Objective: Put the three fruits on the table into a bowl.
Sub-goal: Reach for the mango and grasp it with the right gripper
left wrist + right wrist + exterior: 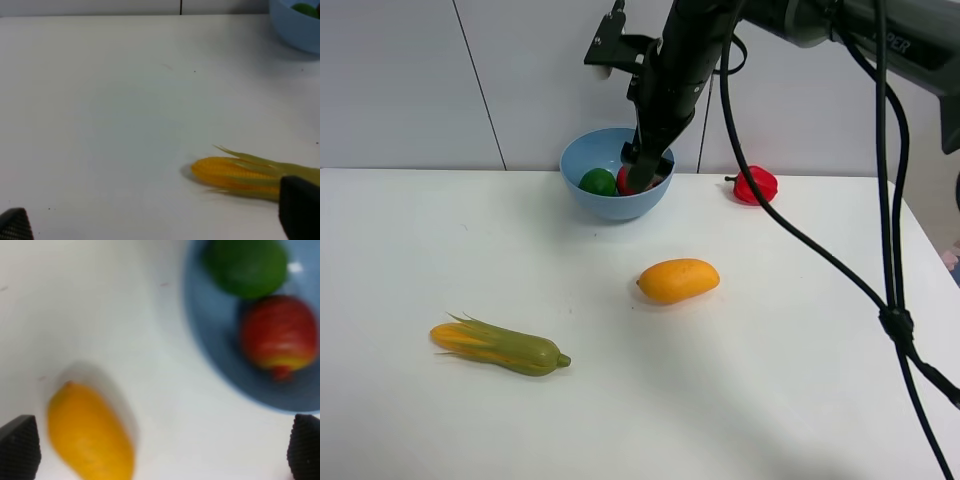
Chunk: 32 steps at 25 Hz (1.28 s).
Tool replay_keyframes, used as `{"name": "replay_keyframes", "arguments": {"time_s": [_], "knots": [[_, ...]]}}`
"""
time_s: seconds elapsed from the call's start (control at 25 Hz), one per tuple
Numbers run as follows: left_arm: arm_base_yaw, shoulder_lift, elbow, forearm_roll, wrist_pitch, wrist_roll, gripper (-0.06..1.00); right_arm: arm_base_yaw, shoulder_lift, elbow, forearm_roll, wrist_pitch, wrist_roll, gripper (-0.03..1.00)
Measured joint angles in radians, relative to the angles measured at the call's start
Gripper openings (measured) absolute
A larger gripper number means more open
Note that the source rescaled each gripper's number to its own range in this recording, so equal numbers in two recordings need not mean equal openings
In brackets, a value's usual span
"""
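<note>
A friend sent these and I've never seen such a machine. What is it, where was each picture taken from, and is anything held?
A robot with two arms, each ending in a gripper. One picture looks down from a high camera; the others come from cameras on each wrist. On the white tabletop lie an oval orange-yellow mango, a yellow-green corn cob and a red bell pepper. The light blue plastic bowl holds a green lime-like fruit and a round red pomegranate. The right gripper, near the bowl, and the left gripper are open, holding nothing.
</note>
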Motion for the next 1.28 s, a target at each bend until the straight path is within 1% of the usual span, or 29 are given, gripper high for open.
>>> {"name": "replay_keyframes", "arguments": {"time_s": [0.12, 0.28, 0.36, 0.64, 0.88, 0.96, 1.16, 1.28], "knots": [[0.000, 0.000, 0.000, 0.000, 0.000, 0.000, 0.98, 0.009, -0.049, 0.135, -0.002, 0.000, 0.005, 1.00], [0.000, 0.000, 0.000, 0.000, 0.000, 0.000, 0.98, 0.009, -0.119, 0.287, -0.028, 0.009, -0.048, 1.00], [0.000, 0.000, 0.000, 0.000, 0.000, 0.000, 0.98, 0.009, -0.136, 0.322, -0.030, 0.016, -0.085, 1.00], [0.000, 0.000, 0.000, 0.000, 0.000, 0.000, 0.98, 0.009, -0.132, 0.375, -0.049, 0.014, -0.188, 1.00], [0.000, 0.000, 0.000, 0.000, 0.000, 0.000, 0.98, 0.009, -0.132, 0.497, -0.086, 0.007, -0.212, 1.00], [0.000, 0.000, 0.000, 0.000, 0.000, 0.000, 0.98, 0.009, -0.132, 0.526, -0.107, -0.044, -0.214, 1.00], [0.000, 0.000, 0.000, 0.000, 0.001, 0.000, 0.98, 0.009, -0.130, 0.562, -0.128, -0.209, -0.243, 1.00], [0.000, 0.000, 0.000, 0.000, 0.001, 0.000, 0.98, 0.009, -0.112, 0.563, -0.131, -0.248, -0.283, 1.00]]}}
